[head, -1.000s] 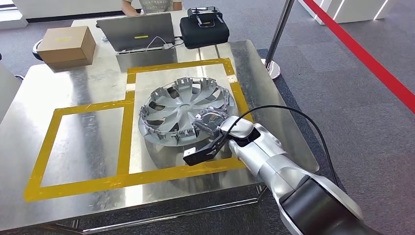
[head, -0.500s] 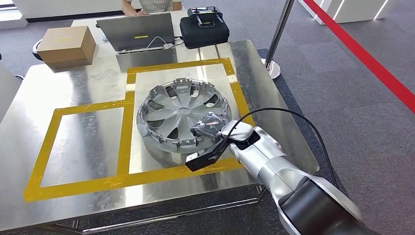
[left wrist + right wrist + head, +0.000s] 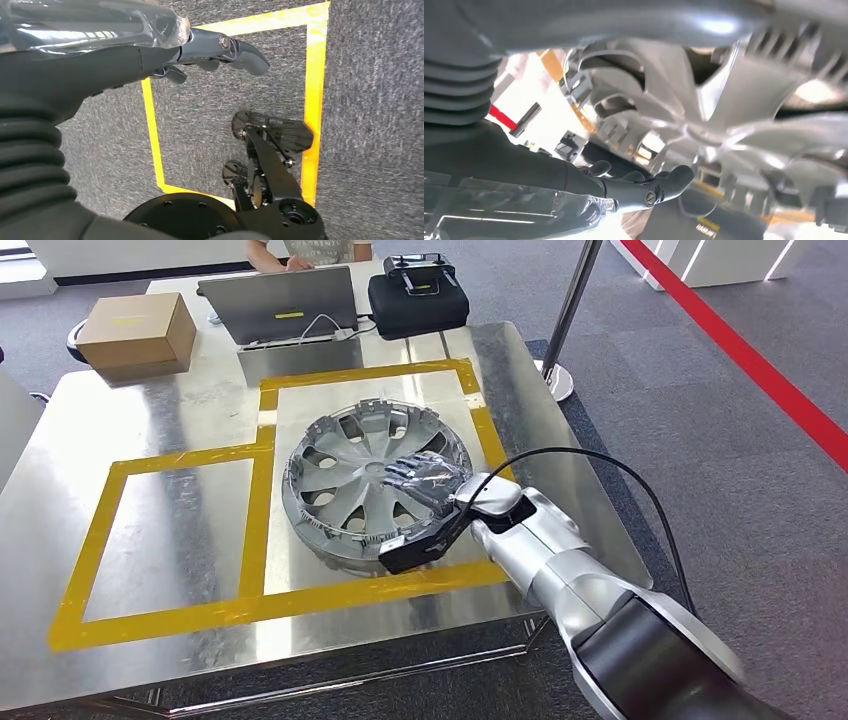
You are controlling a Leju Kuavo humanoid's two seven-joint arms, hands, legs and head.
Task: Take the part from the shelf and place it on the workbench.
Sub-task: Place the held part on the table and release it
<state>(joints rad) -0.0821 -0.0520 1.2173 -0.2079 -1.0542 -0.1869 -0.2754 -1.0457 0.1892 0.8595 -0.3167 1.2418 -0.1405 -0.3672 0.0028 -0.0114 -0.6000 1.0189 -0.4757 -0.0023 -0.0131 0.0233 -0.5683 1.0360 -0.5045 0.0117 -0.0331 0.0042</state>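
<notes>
The part, a silver wheel cover (image 3: 345,475), lies flat on the steel workbench (image 3: 180,410), inside the right-hand yellow-taped square. My right hand (image 3: 428,478) hovers over the cover's right side with its fingers stretched out and holds nothing. The right wrist view shows the cover's spokes (image 3: 724,115) close up, beyond the dark thumb and fingers (image 3: 664,185). My left hand (image 3: 150,55) hangs over the grey carpet with its fingers extended and nothing in them.
A cardboard box (image 3: 137,333), a laptop (image 3: 278,302) and a black case (image 3: 417,300) stand at the bench's far end, with a person (image 3: 300,252) behind them. A second taped rectangle (image 3: 170,530) lies to the cover's left. A metal post (image 3: 565,320) stands past the far right corner.
My right hand has let go of the cover's rim and spread its fingers above it. The cover has settled flat on the bench.
</notes>
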